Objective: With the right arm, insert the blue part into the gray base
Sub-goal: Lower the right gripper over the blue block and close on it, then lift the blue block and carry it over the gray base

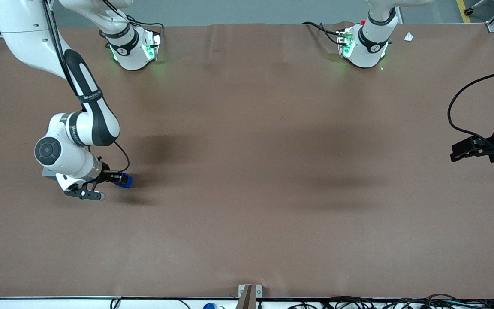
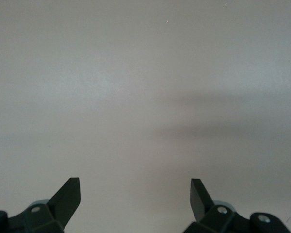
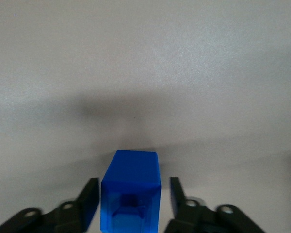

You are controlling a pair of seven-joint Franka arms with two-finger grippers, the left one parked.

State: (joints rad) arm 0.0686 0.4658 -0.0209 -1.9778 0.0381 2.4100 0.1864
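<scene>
The brown table (image 1: 247, 206) carries the white and black right arm (image 1: 88, 124), which bends down low toward the working arm's end of the table, with a small bit of the blue part (image 1: 48, 173) showing at its gripper. The black gripper (image 1: 116, 178) sits close above the table surface, its two fingers (image 3: 89, 201) open on either side of the blue part (image 1: 126, 180). In the right wrist view the blue part (image 3: 131, 196) sits in the space between the fingers, one notched face turned toward the camera.
</scene>
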